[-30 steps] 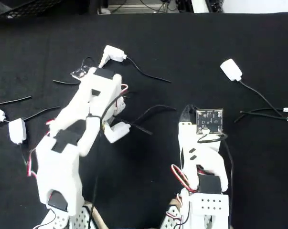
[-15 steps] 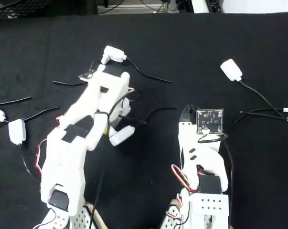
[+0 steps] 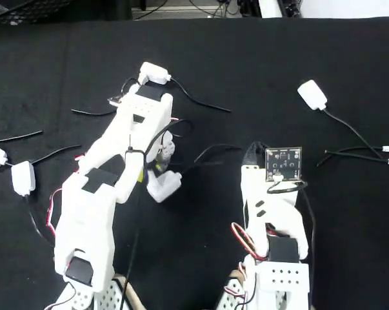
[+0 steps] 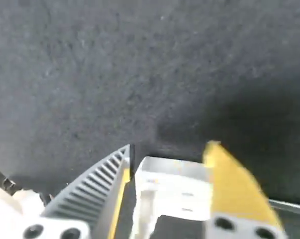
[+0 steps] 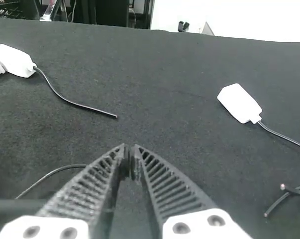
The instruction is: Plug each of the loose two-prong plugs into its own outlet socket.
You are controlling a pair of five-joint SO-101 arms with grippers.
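Left gripper is opening around a white plug, low over the black worktop; right gripper is closed, empty; hold the plug square, prongs level; approach what looks the nearest socket straight, cord slack.

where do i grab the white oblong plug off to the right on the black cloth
Pinch the white oblong plastic plug body across its two long sides, coming straight down from above. It lies flat on the black cloth and is narrowest that way; its thin black cable leaves the end nearer the arm, so stay off that end. The right pincer is shut and should open first.
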